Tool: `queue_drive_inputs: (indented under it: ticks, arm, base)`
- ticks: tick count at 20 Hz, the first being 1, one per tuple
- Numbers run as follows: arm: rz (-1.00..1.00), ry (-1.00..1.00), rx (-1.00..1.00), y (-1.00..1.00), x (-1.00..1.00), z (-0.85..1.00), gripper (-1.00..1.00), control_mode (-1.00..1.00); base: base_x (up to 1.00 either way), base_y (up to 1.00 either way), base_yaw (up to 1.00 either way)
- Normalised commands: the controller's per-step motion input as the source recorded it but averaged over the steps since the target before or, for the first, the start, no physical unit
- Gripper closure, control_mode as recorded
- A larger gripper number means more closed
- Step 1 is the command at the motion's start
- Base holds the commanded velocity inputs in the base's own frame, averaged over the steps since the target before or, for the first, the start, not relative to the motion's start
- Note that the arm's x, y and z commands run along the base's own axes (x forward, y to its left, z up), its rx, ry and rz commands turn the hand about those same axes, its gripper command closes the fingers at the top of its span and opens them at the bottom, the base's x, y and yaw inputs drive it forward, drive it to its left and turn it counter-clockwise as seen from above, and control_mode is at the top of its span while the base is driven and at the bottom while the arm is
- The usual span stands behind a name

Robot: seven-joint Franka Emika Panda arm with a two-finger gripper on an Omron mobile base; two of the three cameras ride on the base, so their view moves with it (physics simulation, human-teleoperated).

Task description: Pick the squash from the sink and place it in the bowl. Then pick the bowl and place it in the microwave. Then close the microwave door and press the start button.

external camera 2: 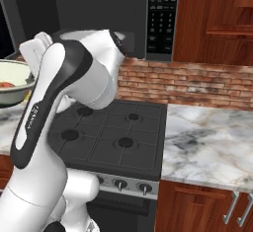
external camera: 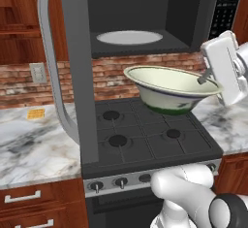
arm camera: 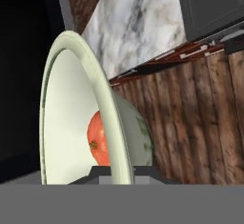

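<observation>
The cream bowl (external camera: 164, 89) with its green foot hangs tilted above the stove, just below the microwave's (external camera: 145, 8) open dark cavity. My gripper (external camera: 203, 79) is shut on the bowl's right rim. In the hand view the rim (arm camera: 66, 123) runs up between my fingertips, and my gripper (arm camera: 121, 170) pinches it. The orange squash (arm camera: 97, 139) lies inside the bowl. A sliver of the squash (external camera 2: 6, 84) shows in the bowl (external camera 2: 12, 85) at the left edge of the right base view. The microwave door (external camera: 75, 67) stands swung open to the left. The sink is out of view.
A white turntable plate (external camera: 129, 37) lies in the cavity. The black keypad strip (external camera 2: 162, 14) is on the microwave's right side. Below is a black stove (external camera: 145, 135) with several burners. Marble counter (external camera: 34, 139) runs on both sides, against a brick wall.
</observation>
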Motion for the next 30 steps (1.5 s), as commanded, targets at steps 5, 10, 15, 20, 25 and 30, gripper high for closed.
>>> queue_drive_inputs:
  ticks: [5, 10, 15, 20, 25, 30]
  arm:
    - [-0.28, -0.11, 0.0, -0.3, 0.59, 0.9, 1.0, -1.0]
    - [-0.33, 0.0, -0.01, -0.72, 0.99, 0.15, 1.0, -1.0]
    - [-0.3, -0.15, -0.08, -0.35, 0.9, 0.24, 1.0, -1.0]
    - [-0.26, -0.05, -0.13, 0.01, 1.0, 0.08, 1.0, -1.0]
    - [-0.2, 0.0, -0.08, 0.01, 1.0, -0.02, 1.0, -1.0]
    - [-0.13, 0.0, -0.02, 0.28, 0.9, -0.05, 1.0, -1.0]
  base:
    - [0.0, 0.0, 0.0]
    - [0.0, 0.0, 0.0]
    - [0.0, 0.0, 0.0]
    - [0.0, 0.0, 0.0]
    - [0.0, 0.0, 0.0]
    - [0.0, 0.0, 0.0]
